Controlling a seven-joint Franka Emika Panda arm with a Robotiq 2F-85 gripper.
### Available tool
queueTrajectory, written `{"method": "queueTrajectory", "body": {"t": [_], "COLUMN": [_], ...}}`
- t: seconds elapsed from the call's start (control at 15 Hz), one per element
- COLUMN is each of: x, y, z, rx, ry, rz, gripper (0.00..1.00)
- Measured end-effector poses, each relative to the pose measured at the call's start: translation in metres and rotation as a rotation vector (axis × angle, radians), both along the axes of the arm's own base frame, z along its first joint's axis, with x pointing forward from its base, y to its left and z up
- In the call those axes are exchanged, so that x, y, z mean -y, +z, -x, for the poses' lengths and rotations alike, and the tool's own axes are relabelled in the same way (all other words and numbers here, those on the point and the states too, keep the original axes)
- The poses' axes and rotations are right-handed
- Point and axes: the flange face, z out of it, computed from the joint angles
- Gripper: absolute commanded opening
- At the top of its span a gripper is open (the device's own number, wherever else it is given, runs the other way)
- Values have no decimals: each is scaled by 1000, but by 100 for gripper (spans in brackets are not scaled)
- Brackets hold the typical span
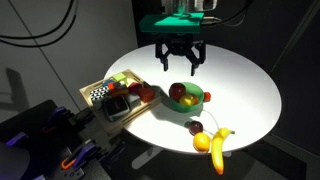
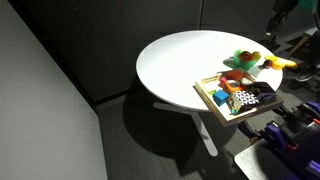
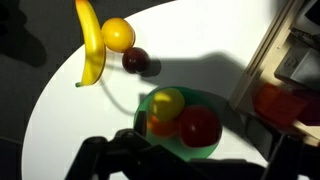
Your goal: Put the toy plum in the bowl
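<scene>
gripper (image 1: 180, 62) spread over bowl (image 1: 203, 98) | toy plum (image 1: 195, 127) near table (image 1: 250, 90) edge (beside banana (image 1: 220, 148))

Dark purple toy plum (image 3: 137, 62), green bowl (image 3: 212, 100), yellow banana (image 3: 90, 45), orange ball (image 3: 118, 34), white table (image 3: 60, 110), bright red fruit (image 3: 199, 126), black gripper (image 1: 180, 66), what looks like a black-and-white checked block (image 1: 100, 95)

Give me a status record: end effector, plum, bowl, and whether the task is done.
end effector: open, empty, raised above the table near the bowl
toy plum: on the table, outside the bowl, beside the orange fruit and banana
bowl: green, holds three other toy fruits
task: not yet done
</scene>
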Motion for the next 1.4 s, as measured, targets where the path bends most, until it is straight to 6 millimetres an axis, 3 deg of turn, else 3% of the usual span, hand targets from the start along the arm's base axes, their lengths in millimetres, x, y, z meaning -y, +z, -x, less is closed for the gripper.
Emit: {"method": "queueTrajectory", "body": {"t": [0.6, 0.93, 1.4], "x": [43, 70, 79], "y": [-50, -79, -110], "z": [18, 25, 12], "rx": [-96, -93, -48], "ry": [16, 136, 313], "rz": [46, 38, 25], "gripper": [100, 100, 100]}}
